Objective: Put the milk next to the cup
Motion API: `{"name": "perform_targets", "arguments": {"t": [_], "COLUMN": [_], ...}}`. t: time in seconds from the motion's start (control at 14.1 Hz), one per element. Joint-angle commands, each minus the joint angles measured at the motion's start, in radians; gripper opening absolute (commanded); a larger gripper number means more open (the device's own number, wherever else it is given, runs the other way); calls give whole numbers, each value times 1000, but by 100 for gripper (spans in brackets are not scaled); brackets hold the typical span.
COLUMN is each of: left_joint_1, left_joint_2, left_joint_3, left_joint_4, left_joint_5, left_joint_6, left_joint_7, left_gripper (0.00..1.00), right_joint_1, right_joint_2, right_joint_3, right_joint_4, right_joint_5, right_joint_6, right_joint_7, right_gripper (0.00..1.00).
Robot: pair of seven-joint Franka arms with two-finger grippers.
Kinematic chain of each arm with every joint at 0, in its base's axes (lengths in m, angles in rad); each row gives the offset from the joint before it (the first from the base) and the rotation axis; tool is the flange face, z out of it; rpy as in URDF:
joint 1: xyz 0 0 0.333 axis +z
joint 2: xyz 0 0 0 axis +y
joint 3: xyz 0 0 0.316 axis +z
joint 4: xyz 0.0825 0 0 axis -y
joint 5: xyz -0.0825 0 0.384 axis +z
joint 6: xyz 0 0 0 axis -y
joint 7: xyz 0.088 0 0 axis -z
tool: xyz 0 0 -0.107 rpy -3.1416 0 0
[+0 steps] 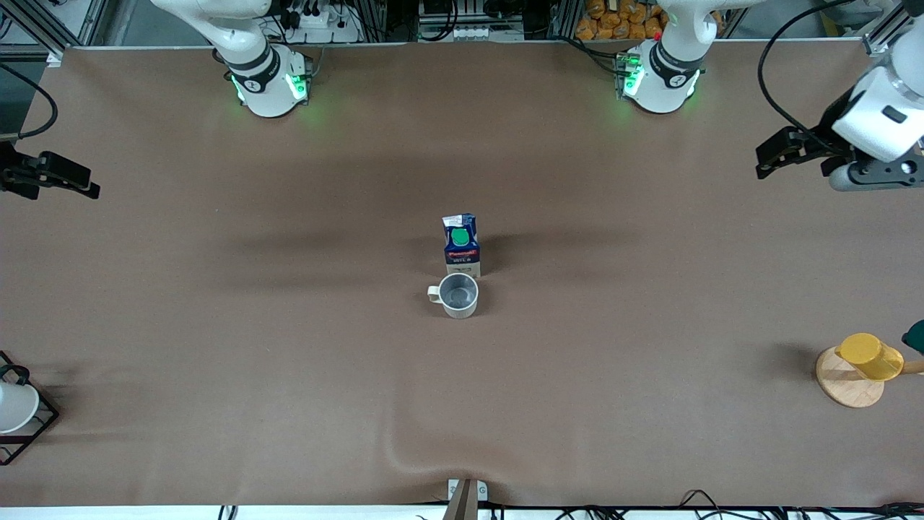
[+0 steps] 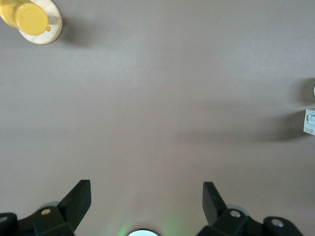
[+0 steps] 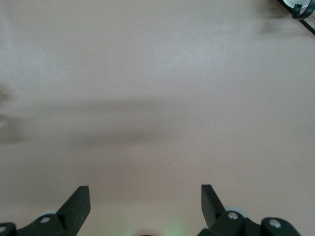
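Observation:
The milk [image 1: 461, 245], a dark blue carton with a green cap, stands upright at the table's middle. The cup [image 1: 458, 295], a grey-beige mug, stands right beside it, nearer to the front camera, its handle toward the right arm's end. Whether they touch I cannot tell. A white edge of the milk [image 2: 310, 122] shows in the left wrist view. My left gripper [image 1: 771, 155] [image 2: 145, 194] is open and empty, up over the left arm's end of the table. My right gripper [image 1: 79, 184] [image 3: 144, 196] is open and empty over the right arm's end.
A yellow cup [image 1: 870, 355] [image 2: 30, 18] lies on a round wooden stand [image 1: 844, 383] near the left arm's end, with a dark green thing [image 1: 915, 336] beside it. A white cup [image 1: 14, 406] sits in a black wire rack [image 1: 43, 422] [image 3: 301, 11] at the right arm's end.

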Motion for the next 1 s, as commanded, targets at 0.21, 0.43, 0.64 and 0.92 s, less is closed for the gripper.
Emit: {"name": "perform_targets", "arguments": {"t": [0.21,0.43,0.64,0.92], "left_joint_1": [9,10,12,13], "left_joint_2": [-14,-9,-2,-5], "left_joint_3": [11,11,11,8], "left_joint_4": [5,5,1,2], "left_joint_5": [31,44,47,83], "left_joint_6": [-3,15,26,38], "left_joint_7": [13,13,14,43], "left_gripper": [100,100,100,100], "right_joint_1": [4,5,5,5], "right_joint_2": [1,4,6,4], "right_joint_3": [-1,-1,-1,-1], "right_joint_4": [1,1,1,1], "right_joint_5": [-13,-13,-13,-13], "right_joint_6": [5,4,4,4], "right_joint_7": [-1,-1,-1,5], "right_gripper": [100,100,100,100]}}
